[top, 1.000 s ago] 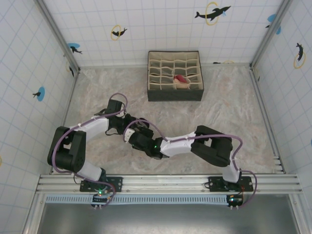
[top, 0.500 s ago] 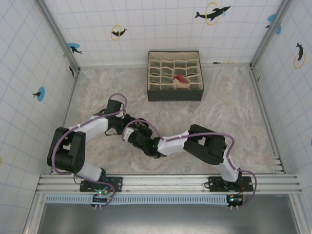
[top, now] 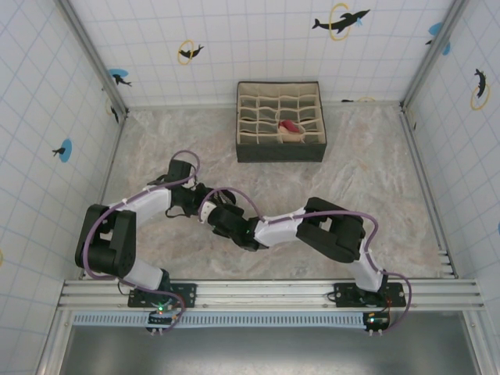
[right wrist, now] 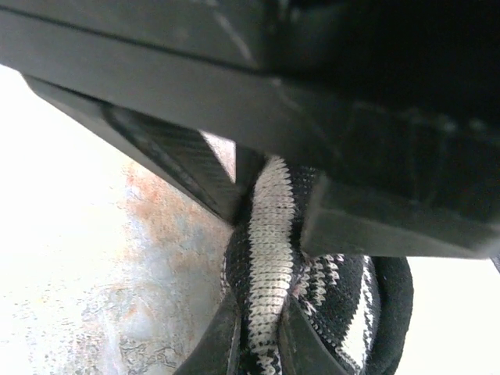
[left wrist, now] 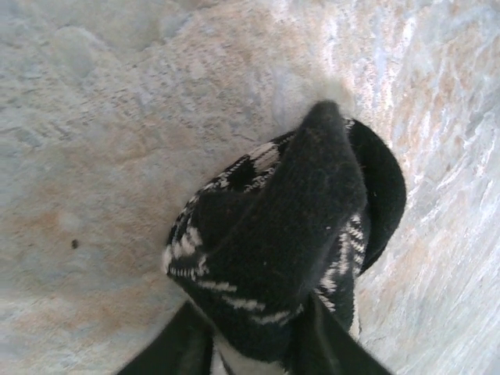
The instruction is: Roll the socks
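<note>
From their bases at the near edge of the worktop (top: 375, 195), both arms bend inward and meet left of the middle, about halfway to the far edge. There the black sock (left wrist: 289, 234), banded with grey-white stripes, is bunched into a thick wad resting on the marbled surface. The right gripper (right wrist: 258, 340) has its jaws drawn narrow, pinching a pale striped fold of that sock. The left gripper (left wrist: 250, 355) meets the wad from the opposite side. Its jaws stand a little apart with the sock's striped end between them, touching both fingers, though whether they press it or merely flank it cannot be told from this angle. Farther back, against the far edge and slightly right of centre, sits a dark organizer box (top: 280, 152) divided into small beige cells. The peach sock (top: 291, 127), red at one end, lies bundled in a cell right of the box's middle, toward its near side. On the tiled walls beyond are dolphin stickers (top: 341, 20) with rings.
</note>
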Robot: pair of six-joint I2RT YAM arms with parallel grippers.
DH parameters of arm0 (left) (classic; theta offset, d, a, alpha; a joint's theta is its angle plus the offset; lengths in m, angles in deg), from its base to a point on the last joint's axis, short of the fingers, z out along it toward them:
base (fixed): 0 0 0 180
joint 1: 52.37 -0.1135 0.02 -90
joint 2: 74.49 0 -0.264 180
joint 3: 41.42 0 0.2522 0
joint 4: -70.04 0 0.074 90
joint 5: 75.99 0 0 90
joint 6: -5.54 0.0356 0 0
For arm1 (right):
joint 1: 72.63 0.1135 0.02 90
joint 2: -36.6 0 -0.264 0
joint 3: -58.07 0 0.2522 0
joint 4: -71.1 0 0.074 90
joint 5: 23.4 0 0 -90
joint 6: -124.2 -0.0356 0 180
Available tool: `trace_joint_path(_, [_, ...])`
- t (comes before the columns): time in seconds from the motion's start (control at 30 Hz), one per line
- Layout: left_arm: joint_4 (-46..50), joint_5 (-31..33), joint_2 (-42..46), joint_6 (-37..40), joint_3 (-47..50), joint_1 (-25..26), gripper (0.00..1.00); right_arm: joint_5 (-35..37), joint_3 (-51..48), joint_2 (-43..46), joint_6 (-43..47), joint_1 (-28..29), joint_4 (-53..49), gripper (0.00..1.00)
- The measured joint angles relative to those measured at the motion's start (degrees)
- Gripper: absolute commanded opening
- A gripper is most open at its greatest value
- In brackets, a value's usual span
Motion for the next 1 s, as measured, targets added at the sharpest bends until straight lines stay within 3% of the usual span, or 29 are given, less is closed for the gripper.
trace_joint_path(0.17, [1.49, 0.46, 0.48, -0.09, 0.0, -1.11, 0.61, -4.5, -0.15, 0.59, -1.77, -0.98, 0.0, 0.0])
trace_joint_path(0.4, [0.28, 3.23, 4.07, -1.33, 1.53, -2.84, 0.71, -12.85, 1.27, 0.87, -5.68, -3.32, -0.22, 0.0])
trace_joint_path(0.57, [-1.11, 3.93, 9.14, -3.34, 4.57, -5.2, 0.73, -17.55, 1.95, 0.68, -7.74, -4.07, -1.68, 0.0])
trace_joint_path(1.0, [-1.92, 1.57, 9.77, -3.48, 5.27, -6.1, 0.73, -20.72, 3.63, -0.22, -13.05, -9.03, -3.69, 0.0])
